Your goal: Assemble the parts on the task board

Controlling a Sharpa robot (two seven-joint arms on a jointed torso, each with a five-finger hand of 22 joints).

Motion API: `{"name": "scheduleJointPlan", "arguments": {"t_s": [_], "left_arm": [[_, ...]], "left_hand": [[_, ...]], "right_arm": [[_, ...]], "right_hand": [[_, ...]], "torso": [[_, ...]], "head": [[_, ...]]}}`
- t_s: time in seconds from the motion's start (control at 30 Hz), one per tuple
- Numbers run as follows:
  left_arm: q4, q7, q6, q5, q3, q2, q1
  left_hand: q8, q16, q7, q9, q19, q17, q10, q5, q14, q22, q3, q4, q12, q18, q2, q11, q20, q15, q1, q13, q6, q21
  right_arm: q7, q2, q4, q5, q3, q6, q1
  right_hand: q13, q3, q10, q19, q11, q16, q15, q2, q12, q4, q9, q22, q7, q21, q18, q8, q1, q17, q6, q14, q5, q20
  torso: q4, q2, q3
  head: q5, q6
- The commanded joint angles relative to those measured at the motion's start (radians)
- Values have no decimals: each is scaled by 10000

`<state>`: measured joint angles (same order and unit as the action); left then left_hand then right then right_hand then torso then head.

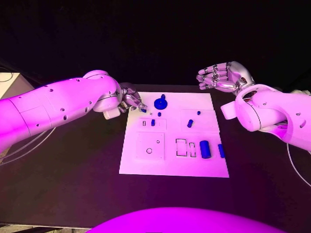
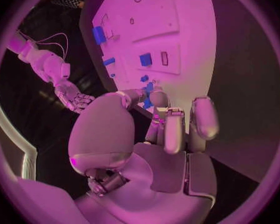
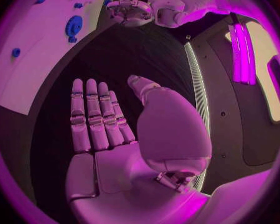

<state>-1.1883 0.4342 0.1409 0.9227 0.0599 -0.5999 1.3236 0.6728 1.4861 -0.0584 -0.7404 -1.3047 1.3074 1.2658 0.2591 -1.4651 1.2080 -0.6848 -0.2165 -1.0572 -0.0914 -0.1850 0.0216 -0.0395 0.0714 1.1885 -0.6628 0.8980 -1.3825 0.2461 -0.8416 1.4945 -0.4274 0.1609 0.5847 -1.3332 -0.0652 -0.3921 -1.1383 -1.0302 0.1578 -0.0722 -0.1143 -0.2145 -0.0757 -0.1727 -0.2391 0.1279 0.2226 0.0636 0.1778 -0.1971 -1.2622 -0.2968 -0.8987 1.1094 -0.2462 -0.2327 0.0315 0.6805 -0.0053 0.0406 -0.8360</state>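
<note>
White task board (image 1: 171,167) lies flat in the middle of the black table (image 1: 64,179), long side running away from the robot.

Parts on the board, head view:
- blue round part (image 1: 160,103) near the far edge, left of centre; the right wrist view shows it as a toothed disc (image 3: 73,25).
- small blue peg (image 1: 152,123) standing in the left middle block.
- blue peg (image 1: 190,123) in the right middle block, tilted.
- blue cylinder (image 1: 205,149) lying in the near right block, just beside two rectangular slots (image 1: 181,147).
- thin blue piece (image 1: 220,151) at the board's right edge, next to the cylinder.
- near left block has a round hole (image 1: 149,151), with nothing in it.

Left hand (image 1: 131,99): at the far left corner of the board, just beside the round part. In the left wrist view (image 2: 171,122) the fingers are curled forward and the thumb tip sits close to something blue at the board edge. It most likely pinches that piece.

Right hand (image 1: 224,76): off the board, beyond its far right corner, well apart from all parts. Head view shows the fingers loosely curled; the right wrist view (image 3: 109,129) shows them straight, side by side, thumb apart, palm bare. Holds nothing.
</note>
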Motion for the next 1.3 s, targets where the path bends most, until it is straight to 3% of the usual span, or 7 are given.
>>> {"name": "scheduleJointPlan", "arguments": {"t_s": [0.03,0.23,0.33,0.53,0.83,1.3], "left_arm": [[-261,152,-340,556,11,-88,-20],[-520,258,-387,988,74,-132,-120],[-555,336,-362,1114,117,-101,-148],[-565,430,-144,1223,209,-39,-176],[-533,497,94,1223,299,41,-219],[-555,746,496,1291,354,83,-231]], "left_hand": [[39,69,72,-216,-73,722,84,37,-605,25,-1783,1735,-42,76,-23,26,7,71,-111,-30,116,-42],[53,98,89,-225,-113,781,165,88,-622,81,-1842,1777,-123,87,-65,42,17,84,-164,-163,169,-75],[61,109,102,-232,-129,801,207,162,-628,105,-1886,1795,-154,92,-97,52,25,92,-223,-219,206,-91],[88,156,144,-273,-183,895,318,701,-651,191,-1994,1864,-198,108,-184,93,57,126,-456,-342,314,-144],[100,155,152,-289,-205,888,317,833,-648,225,-2005,1879,-163,115,-195,101,63,132,-513,-298,331,-162],[140,179,173,-324,-241,940,363,1007,-662,278,-2009,1902,-188,126,-217,119,72,145,-597,-351,366,-192]], "right_arm": [[39,3,-3,-37,4,-204,15],[35,14,-8,-36,7,-220,35],[34,20,-11,-36,8,-223,42],[29,22,-15,-36,9,-234,52],[23,22,-14,-36,10,-241,58],[20,15,-11,-34,10,-245,59]], "right_hand": [[14,68,28,27,75,39,-95,95,69,-9,13,-9,60,18,66,58,36,8,18,-1,-32,-24],[14,68,28,27,75,39,-95,95,69,-9,13,-9,60,18,66,58,36,8,18,-1,-32,-24],[14,68,28,27,75,39,-95,95,69,-9,13,-9,60,18,66,58,36,8,18,-1,-32,-24],[14,82,37,33,78,43,-100,111,70,-30,17,-31,63,16,66,69,60,28,21,-10,-47,-27],[14,86,39,35,79,44,-101,115,71,-33,19,-38,64,17,66,72,63,35,21,-11,-53,-28],[14,88,41,36,80,44,-101,119,71,-37,20,-45,65,17,66,75,65,41,22,-12,-64,-29]], "torso": [[2,8,-6],[17,3,-14],[-8,19,-16],[-22,31,7],[-14,28,10],[-14,23,10]], "head": [[27,-17],[48,-21],[78,-16],[107,-53],[115,-91],[142,-134]]}}
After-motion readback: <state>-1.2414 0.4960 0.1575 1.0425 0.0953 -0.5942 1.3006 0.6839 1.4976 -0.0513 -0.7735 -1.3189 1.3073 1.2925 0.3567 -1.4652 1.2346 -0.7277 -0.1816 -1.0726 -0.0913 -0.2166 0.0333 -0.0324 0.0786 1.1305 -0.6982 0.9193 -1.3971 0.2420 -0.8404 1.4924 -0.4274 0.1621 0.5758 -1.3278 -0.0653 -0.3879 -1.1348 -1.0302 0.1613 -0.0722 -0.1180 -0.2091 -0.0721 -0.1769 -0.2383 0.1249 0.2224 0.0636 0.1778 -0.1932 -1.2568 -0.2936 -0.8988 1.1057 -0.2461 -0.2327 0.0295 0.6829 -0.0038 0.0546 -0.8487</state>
